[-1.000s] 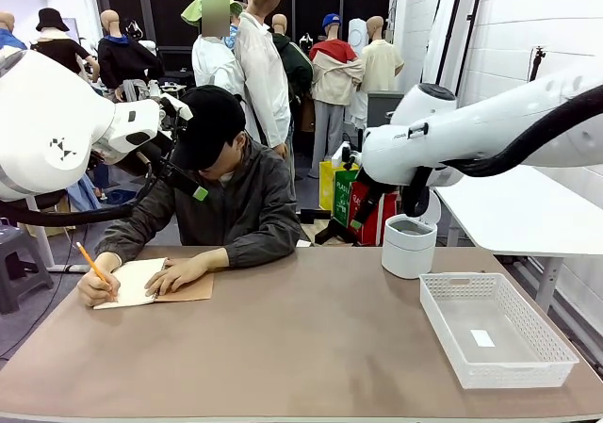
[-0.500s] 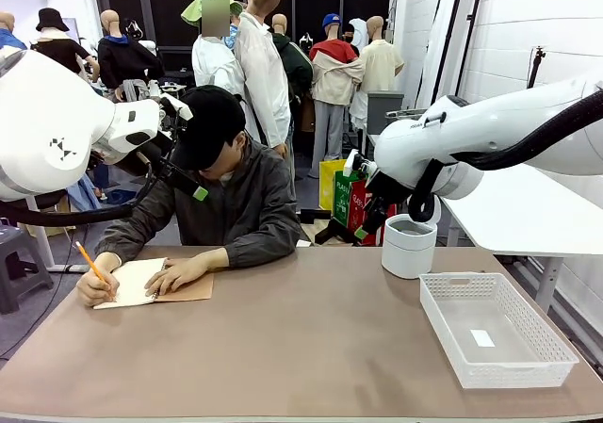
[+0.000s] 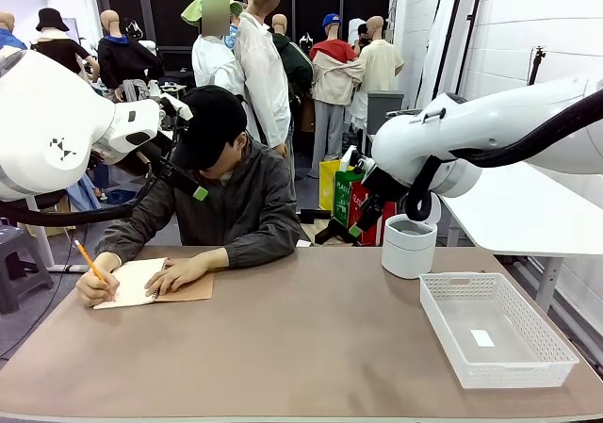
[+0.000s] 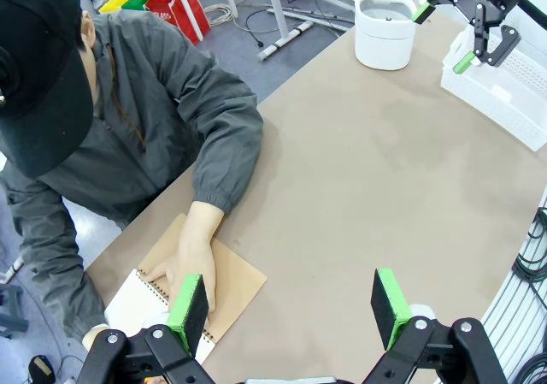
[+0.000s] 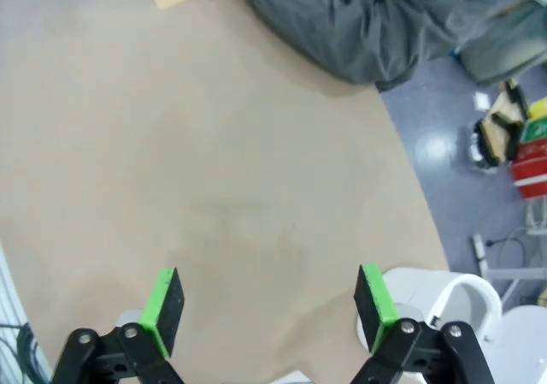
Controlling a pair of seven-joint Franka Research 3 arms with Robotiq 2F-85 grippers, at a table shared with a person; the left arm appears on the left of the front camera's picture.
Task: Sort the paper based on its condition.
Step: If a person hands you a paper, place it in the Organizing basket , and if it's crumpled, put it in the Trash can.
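Paper (image 3: 132, 284): white sheet at the far left of the table (image 3: 311, 348), lying on a brown-covered notebook (image 3: 193, 291) under the person's hand (image 3: 179, 274). Spiral rings along its edge in the left wrist view; cannot tell whether loose or bound. From the front, an orange pencil (image 3: 91, 261) in the other hand, tip at the sheet.

Nearest, left gripper (image 4: 289, 303): released, green pads wide apart, nothing between, high above the table, looking down on the notebook's corner and bare tabletop. Right gripper (image 5: 267, 309): likewise spread and empty, over bare tabletop, with a white round bin (image 5: 444, 311) at the lower right of its own view and a grey sleeve (image 5: 367, 25) at the top.

Farther off in the left wrist view, the same right gripper in the air near bin and white basket (image 4: 504, 85).

Front view: left arm raised at picture left, level with the person's cap. Right arm in from the right, held high, wrist bent down and leftward, just left of the bin. Basket at the table's right, apart from the bin.
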